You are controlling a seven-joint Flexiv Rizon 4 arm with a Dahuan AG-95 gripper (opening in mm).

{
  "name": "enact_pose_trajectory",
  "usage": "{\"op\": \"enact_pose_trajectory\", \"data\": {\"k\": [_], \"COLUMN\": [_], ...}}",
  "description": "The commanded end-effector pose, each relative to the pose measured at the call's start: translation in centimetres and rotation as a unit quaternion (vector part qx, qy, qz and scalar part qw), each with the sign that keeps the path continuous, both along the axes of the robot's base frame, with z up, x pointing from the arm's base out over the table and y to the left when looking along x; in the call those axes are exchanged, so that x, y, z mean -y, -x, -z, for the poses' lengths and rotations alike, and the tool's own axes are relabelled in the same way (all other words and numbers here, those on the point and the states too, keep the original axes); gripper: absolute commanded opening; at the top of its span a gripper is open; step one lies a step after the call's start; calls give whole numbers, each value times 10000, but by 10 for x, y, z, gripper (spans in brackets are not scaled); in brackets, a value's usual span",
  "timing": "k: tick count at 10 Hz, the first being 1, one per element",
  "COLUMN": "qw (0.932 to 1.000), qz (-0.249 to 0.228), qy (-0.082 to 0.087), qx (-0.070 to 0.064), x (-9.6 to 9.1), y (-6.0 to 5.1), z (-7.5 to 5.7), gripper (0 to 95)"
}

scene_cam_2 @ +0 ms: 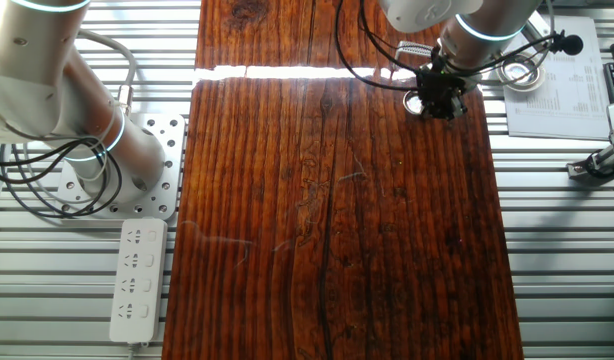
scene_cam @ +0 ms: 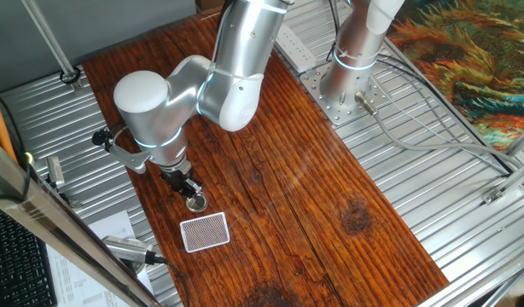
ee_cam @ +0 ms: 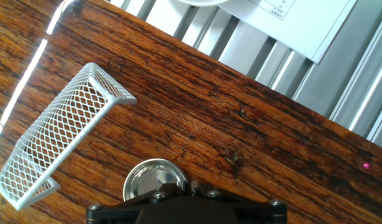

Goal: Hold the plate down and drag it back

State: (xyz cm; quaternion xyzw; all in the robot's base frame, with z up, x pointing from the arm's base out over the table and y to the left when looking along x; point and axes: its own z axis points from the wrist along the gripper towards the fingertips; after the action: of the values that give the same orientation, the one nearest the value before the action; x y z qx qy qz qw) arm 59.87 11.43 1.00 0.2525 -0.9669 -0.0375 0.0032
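The plate (scene_cam: 197, 203) is a small shiny silver disc with a raised rim, lying on the wooden table near its left edge. It also shows in the other fixed view (scene_cam_2: 415, 103) and at the bottom of the hand view (ee_cam: 150, 179). My gripper (scene_cam: 191, 193) stands upright over it with the fingers together, and the tips rest on the plate's top. In the hand view the gripper (ee_cam: 178, 186) covers the plate's lower right part. In the other fixed view the gripper (scene_cam_2: 437, 102) hides part of the plate.
A white mesh rack (scene_cam: 204, 232) lies just in front of the plate and shows as a mesh frame (ee_cam: 60, 140) in the hand view. The table edge and a paper sheet (scene_cam_2: 562, 95) are close by. A power strip (scene_cam_2: 137, 280) and the arm's base (scene_cam: 347, 94) sit on the far side.
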Motion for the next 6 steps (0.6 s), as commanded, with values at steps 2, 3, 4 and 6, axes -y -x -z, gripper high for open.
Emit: {"op": "enact_pose_trajectory", "data": {"k": [2, 3, 4, 6], "qw": [10000, 10000, 10000, 10000], "qz": [-4, -9, -31, -55], "qy": [-33, -22, -1, -6], "qx": [-8, -7, -6, -15], "x": [2, 2, 4, 7], "y": [0, 0, 0, 0], "z": [0, 0, -1, -1], "gripper": [0, 0, 0, 0]}}
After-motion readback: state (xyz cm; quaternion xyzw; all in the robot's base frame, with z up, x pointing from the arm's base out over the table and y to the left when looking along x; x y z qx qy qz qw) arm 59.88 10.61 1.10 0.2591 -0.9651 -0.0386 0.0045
